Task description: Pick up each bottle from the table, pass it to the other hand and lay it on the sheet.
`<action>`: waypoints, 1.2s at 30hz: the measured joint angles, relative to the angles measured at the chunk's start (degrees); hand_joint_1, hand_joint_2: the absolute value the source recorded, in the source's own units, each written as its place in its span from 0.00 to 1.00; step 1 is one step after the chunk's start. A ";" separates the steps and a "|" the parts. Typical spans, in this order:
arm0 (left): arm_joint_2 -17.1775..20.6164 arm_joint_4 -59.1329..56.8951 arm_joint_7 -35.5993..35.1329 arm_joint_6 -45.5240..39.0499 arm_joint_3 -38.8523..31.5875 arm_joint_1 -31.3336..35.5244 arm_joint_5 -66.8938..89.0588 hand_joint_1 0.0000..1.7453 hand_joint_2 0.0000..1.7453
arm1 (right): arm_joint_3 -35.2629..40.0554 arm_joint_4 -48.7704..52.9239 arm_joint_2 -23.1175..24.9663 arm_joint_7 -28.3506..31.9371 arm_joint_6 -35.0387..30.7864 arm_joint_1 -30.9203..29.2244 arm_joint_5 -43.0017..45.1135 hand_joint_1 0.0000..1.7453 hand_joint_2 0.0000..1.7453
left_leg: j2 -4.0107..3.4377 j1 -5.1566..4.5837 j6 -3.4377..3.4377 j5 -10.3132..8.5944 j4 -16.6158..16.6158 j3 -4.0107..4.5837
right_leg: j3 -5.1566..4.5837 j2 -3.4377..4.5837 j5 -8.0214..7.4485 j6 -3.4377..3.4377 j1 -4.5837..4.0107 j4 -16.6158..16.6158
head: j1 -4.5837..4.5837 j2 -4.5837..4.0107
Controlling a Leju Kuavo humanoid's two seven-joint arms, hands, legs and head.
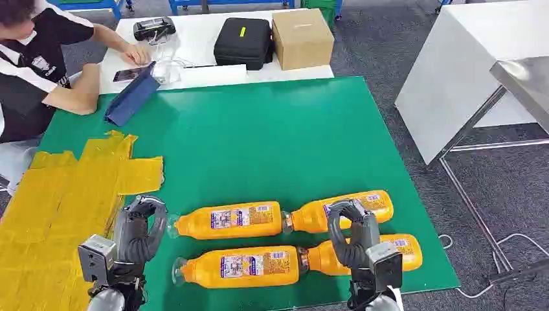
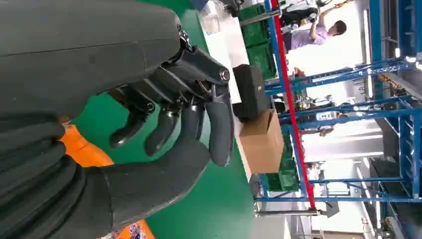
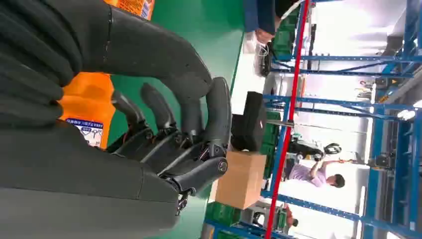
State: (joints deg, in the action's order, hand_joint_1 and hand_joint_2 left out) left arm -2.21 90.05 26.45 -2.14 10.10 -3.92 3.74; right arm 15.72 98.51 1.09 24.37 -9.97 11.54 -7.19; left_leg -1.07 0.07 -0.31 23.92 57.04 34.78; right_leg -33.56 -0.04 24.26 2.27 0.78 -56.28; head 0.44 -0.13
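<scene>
Green table (image 1: pixel 272 142) w/ yellow sheet (image 1: pixel 58 201) at left, four orange bottles (image 1: pixel 230 220) near front edge. Left hand (image 1: pixel 139 227) and right hand (image 1: pixel 349 227) hovered, fingers loosely curled apart, held nothing.

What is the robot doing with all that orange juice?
Nothing is picked up yet. Four orange bottles lie on the green table, in two rows. The robot's left hand hovers empty beside the bottles' caps, and its right hand hovers empty above the bottles on the right. The yellow sheet to the left has no bottle on it. A person sits at the far corner.
</scene>
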 measured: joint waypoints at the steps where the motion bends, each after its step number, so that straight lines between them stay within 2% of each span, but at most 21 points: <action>1: 0.00 0.00 0.00 0.00 0.00 0.00 0.00 1.00 1.00 | 0.00 0.00 0.02 0.00 0.00 0.00 0.00 1.00 1.00 | 0.00 0.00 0.00 0.00 0.00 0.00 | 0.00 0.00 0.00 0.00 0.00 0.00 | 0.00 0.00; 4: 0.00 0.18 2.79 -3.05 0.00 -0.05 2.92 1.00 1.00 | 0.00 0.00 0.13 2.28 -1.03 -0.16 -0.92 1.00 1.00 | 0.01 0.00 0.00 -0.01 0.00 0.04 | 0.00 0.00 0.00 0.00 0.00 -0.01 | -0.02 0.00; 6: -0.07 3.31 8.51 -11.75 0.77 -0.08 10.06 1.00 1.00 | 0.20 0.57 1.27 6.14 -3.76 -1.66 -3.39 1.00 1.00 | -0.02 0.00 0.00 -0.03 0.00 0.11 | -0.12 0.01 -0.03 -0.01 -0.02 -0.02 | 0.00 0.00; 7: -0.07 5.43 7.75 -13.59 1.26 0.27 11.80 1.00 1.00 | 0.52 0.98 1.90 5.17 -4.63 -3.02 -4.52 1.00 1.00 | -0.02 0.00 0.00 -0.03 0.00 0.05 | -0.08 0.01 -0.03 -0.01 -0.01 -0.01 | 0.02 0.00; 8: -0.07 7.40 6.33 -13.57 1.77 0.67 11.89 1.00 1.00 | 0.99 1.16 2.21 4.15 -5.20 -4.30 -5.40 0.90 1.00 | -0.02 0.00 0.00 -0.03 0.00 -0.03 | -0.01 0.01 -0.02 -0.01 -0.01 0.00 | 0.00 0.00; 9: -0.04 8.44 5.46 -12.78 2.12 0.87 10.88 0.83 1.00 | 1.49 1.20 2.34 3.43 -5.49 -5.17 -6.41 0.53 1.00 | -0.01 0.00 0.01 -0.03 0.00 -0.05 | 0.03 -0.01 -0.02 -0.01 -0.01 0.00 | 0.00 0.00; 10: 0.00 9.12 5.27 -12.06 2.41 0.95 9.92 0.00 1.00 | 1.83 1.18 2.34 2.80 -5.72 -5.70 -7.48 0.00 1.00 | 0.00 0.00 0.01 -0.03 0.00 -0.03 | 0.03 -0.02 -0.02 -0.01 -0.02 -0.01 | 0.00 0.00; 14: 0.13 10.19 4.57 -9.97 2.67 2.20 7.74 0.00 1.00 | 3.85 -0.22 1.33 -2.23 -7.30 -8.99 -20.19 0.00 1.00 | 0.00 0.00 0.01 -0.03 0.00 -0.03 | 0.02 0.00 -0.02 -0.01 -0.01 -0.01 | 0.00 0.00; 17: 0.13 10.19 4.11 -9.14 2.95 3.13 7.85 0.00 1.00 | 5.55 -2.29 0.20 -4.61 -7.34 -11.40 -26.42 0.00 1.00 | 0.01 0.00 0.00 -0.04 0.01 -0.02 | 0.03 -0.02 -0.02 -0.01 0.00 -0.01 | 0.00 0.00; 24: 0.11 10.19 3.67 -8.48 3.52 4.00 8.28 0.00 1.00 | 8.53 -4.90 -0.85 -6.52 -6.97 -14.75 -30.39 0.00 1.00 | 0.00 0.00 0.00 -0.03 0.01 0.04 | -0.01 -0.01 -0.02 0.00 0.00 -0.01 | 0.00 0.00; 27: 0.11 10.16 3.23 -7.87 3.67 4.40 8.28 0.00 1.00 | 10.65 -6.38 -1.71 -9.11 -4.20 -16.51 -35.98 0.00 1.00 | 0.00 0.00 0.00 -0.03 0.01 0.07 | -0.05 0.00 -0.02 -0.01 -0.01 -0.01 | 0.00 0.00; 31: -0.13 9.66 2.62 -6.12 3.98 5.78 8.28 0.00 1.00 | 16.12 -10.92 -4.35 -12.72 0.74 -21.06 -47.58 0.00 1.00 | 0.00 0.00 0.00 -0.04 0.01 0.05 | -0.03 0.00 -0.02 -0.01 -0.01 -0.01 | 0.00 0.00; 36: -0.74 8.63 2.36 -5.60 4.26 6.74 8.35 0.00 1.00 | 21.66 -17.36 -6.56 -13.97 1.64 -25.58 -50.43 0.00 1.00 | 0.00 0.00 -0.01 -0.08 0.03 0.05 | -0.03 -0.01 -0.03 0.00 0.00 -0.02 | 0.00 0.00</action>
State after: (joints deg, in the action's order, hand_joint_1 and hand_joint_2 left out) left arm -2.95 98.68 28.81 -7.74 14.36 2.81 12.09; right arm 37.38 81.15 -5.47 10.40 -8.33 -14.05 -57.62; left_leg -1.06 0.07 -0.32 23.84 57.07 34.83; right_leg -33.59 -0.05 24.23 2.27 0.79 -56.29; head 0.44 -0.13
